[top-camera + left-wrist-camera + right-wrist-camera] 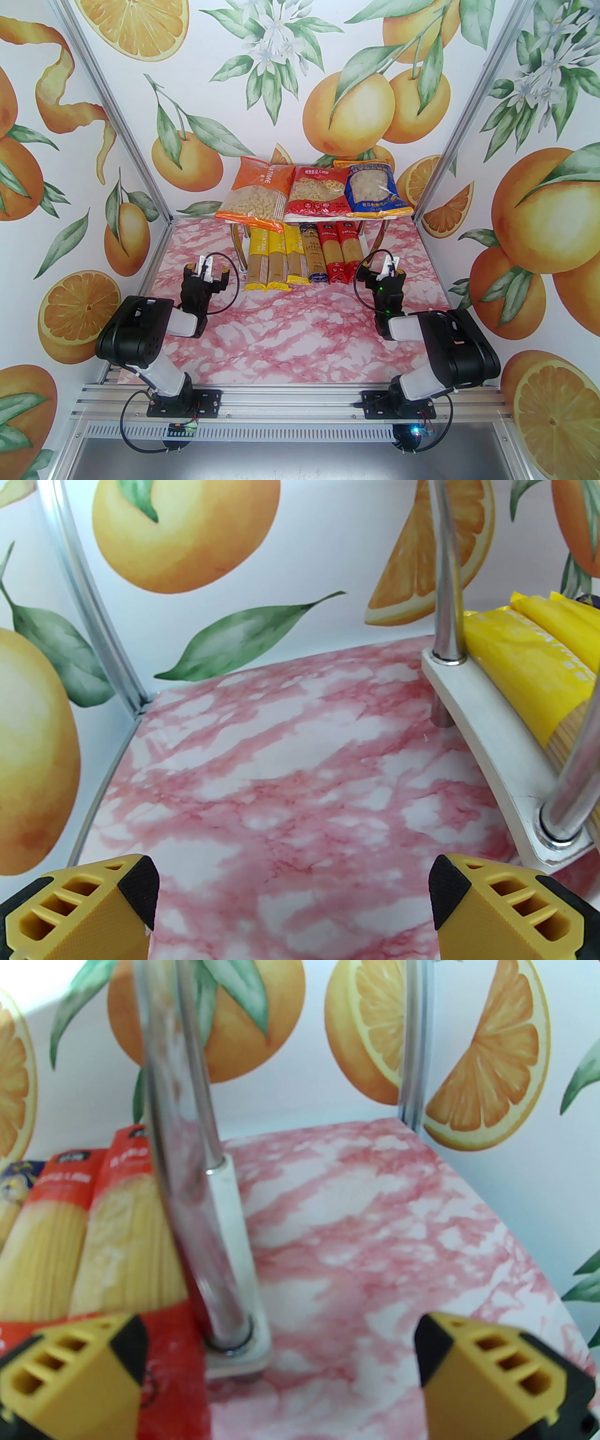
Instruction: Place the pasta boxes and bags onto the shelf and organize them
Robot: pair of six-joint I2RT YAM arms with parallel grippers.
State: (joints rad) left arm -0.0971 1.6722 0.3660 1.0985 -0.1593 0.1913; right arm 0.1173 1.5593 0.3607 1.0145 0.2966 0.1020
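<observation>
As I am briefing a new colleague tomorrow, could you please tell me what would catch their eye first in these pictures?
The orange-fruit wallpaper on the walls strikes first, above the pink marbled table. At the back stands the shelf, three bags side by side on its top board and six spaghetti packs in a row below. The left pincer and right pincer hang open and empty near its front corners.
</observation>
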